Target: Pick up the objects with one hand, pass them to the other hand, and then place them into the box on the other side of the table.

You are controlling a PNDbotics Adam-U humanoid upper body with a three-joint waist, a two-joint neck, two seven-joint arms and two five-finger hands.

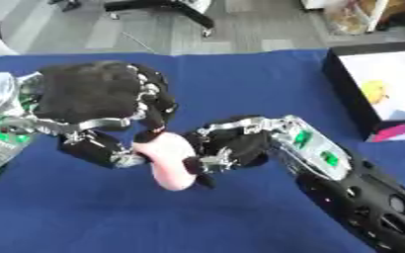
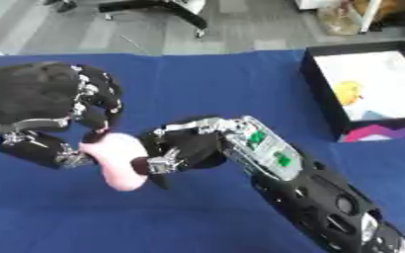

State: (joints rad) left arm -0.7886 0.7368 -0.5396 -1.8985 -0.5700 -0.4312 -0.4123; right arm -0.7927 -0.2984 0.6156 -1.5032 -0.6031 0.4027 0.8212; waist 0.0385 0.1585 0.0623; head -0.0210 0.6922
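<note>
A pink rounded object [image 1: 170, 163] hangs above the middle of the blue table [image 1: 240, 79], held between both hands. My left hand [image 1: 98, 96] comes in from the left, its fingers curled over the object's top and left side. From the lower right my right hand [image 1: 232, 146] reaches in, and its fingers and thumb pinch the object's right side. A black box [image 1: 348, 94] with a white floor stands at the right edge. It holds a yellow object [image 1: 375, 91] and has a magenta shape on the outside of its near wall.
Blue cloth covers the table to its far edge, where grey floor and a chair base [image 1: 167, 10] begin. My right forearm [image 1: 353, 188] crosses the lower right of the table.
</note>
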